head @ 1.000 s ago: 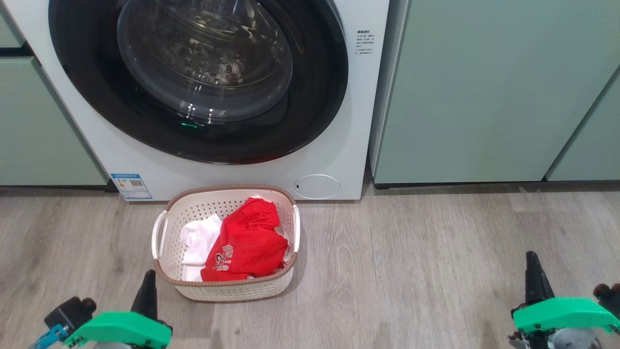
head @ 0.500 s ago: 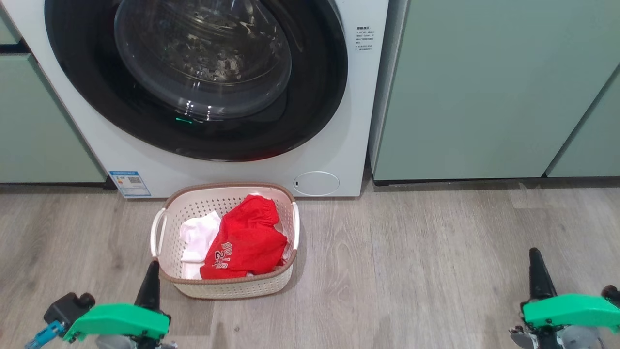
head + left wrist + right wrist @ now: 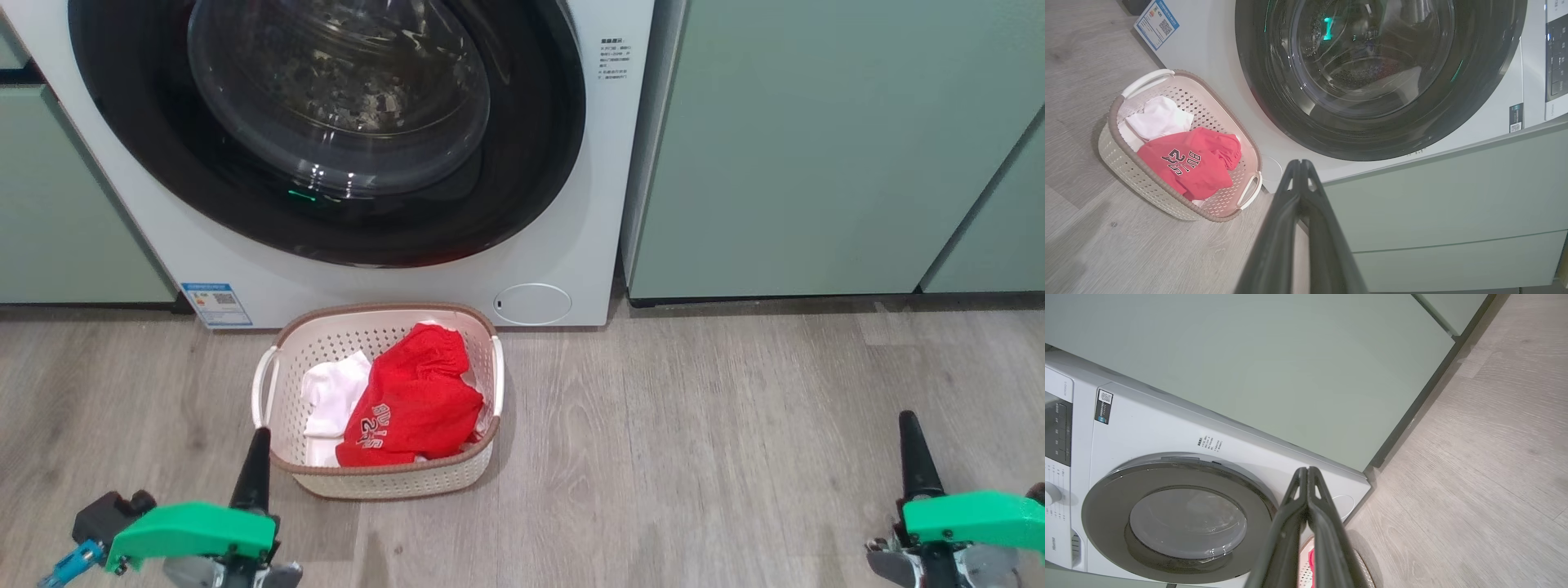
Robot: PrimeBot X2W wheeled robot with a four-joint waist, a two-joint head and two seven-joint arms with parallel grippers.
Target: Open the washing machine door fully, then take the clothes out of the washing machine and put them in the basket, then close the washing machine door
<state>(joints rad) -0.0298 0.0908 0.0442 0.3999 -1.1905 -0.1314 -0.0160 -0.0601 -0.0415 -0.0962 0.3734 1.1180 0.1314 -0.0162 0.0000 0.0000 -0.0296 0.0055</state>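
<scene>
The washing machine stands white between cabinets, and its black-rimmed washing machine door lies flat against its front. On the floor before it sits the cream basket. The clothes lie inside: a red jersey beside a white garment. My left gripper is shut and empty, just left of the basket's near corner. My right gripper is shut and empty, far right over bare floor.
Pale green cabinets flank the washer on both sides. A small round white flap sits low on the washer's front. Grey wood floor runs open between the basket and my right gripper.
The whole head view has slid slightly, so the washer and basket sit a little higher in the picture. Both grippers stay shut at the lower corners.
</scene>
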